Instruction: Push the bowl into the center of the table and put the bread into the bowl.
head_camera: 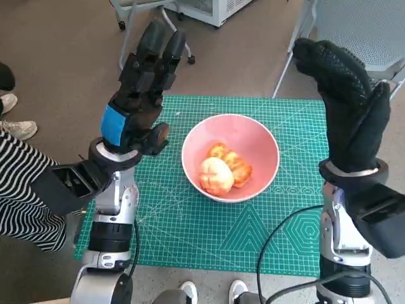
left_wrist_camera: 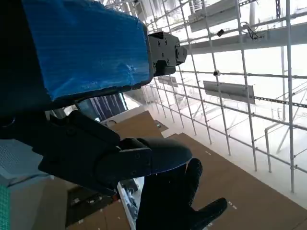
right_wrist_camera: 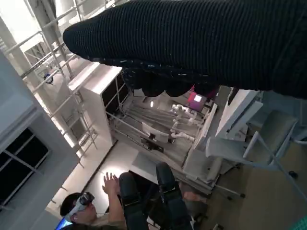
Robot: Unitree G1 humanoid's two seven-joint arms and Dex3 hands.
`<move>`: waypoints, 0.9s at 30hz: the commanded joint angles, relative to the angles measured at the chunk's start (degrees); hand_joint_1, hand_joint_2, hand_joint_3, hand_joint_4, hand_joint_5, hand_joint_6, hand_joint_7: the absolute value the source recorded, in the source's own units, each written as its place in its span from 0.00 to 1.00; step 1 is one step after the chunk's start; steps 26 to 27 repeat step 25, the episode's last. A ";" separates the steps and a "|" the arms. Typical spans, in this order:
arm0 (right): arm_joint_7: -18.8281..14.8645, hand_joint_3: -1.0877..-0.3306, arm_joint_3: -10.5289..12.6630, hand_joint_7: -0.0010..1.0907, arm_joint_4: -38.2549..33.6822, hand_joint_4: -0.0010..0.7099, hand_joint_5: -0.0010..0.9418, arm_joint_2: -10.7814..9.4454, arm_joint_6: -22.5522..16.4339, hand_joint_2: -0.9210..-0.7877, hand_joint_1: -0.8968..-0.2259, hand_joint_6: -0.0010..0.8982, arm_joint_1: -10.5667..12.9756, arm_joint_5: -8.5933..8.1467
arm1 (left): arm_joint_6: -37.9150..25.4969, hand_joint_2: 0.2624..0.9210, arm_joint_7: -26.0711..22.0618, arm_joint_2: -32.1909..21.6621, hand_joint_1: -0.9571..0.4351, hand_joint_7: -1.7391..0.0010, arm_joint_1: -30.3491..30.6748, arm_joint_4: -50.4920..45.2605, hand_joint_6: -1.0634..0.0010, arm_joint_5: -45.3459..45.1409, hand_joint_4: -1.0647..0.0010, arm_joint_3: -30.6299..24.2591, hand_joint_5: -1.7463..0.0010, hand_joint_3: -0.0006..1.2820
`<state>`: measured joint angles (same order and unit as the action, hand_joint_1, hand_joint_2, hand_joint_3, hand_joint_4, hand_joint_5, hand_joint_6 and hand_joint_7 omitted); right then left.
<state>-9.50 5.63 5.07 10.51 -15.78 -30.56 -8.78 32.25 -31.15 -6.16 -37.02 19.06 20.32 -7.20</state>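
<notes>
Your pink bowl (head_camera: 230, 156) sits near the middle of the green mat (head_camera: 190, 234) on the table, with the bread (head_camera: 223, 170) lying inside it. Your left hand (head_camera: 142, 101) is raised left of the bowl, fingers extended, holding nothing. Your right hand (head_camera: 348, 104) is raised on the right, open and empty too.

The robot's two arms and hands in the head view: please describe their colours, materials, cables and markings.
The left hand is black and blocky, with a patch of blue tape on its back. The right hand is covered by a black knitted glove. Both sit on pale silver-grey forearms with dark wrist housings. A black cable loops beside the right forearm.
</notes>
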 commanded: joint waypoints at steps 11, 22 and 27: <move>-0.40 0.52 0.44 0.53 -0.69 0.26 0.00 0.32 0.29 0.00 0.31 0.03 1.26 0.16 | -0.28 1.00 1.00 0.27 0.12 1.00 0.69 -0.69 1.00 -0.91 1.00 0.73 1.00 0.43; -0.44 0.52 0.65 0.53 -0.89 0.26 0.00 0.47 0.67 0.00 0.30 0.04 1.01 -0.02 | -0.52 1.00 1.65 0.00 0.12 1.00 0.92 -1.12 1.00 -1.22 1.00 1.05 1.00 0.43; -0.56 0.52 0.69 0.53 -1.06 0.26 0.00 0.45 0.67 0.00 0.30 0.04 0.87 -0.27 | -0.58 1.00 1.68 0.03 0.12 1.00 1.00 -1.22 1.00 -1.13 1.00 1.06 1.00 0.43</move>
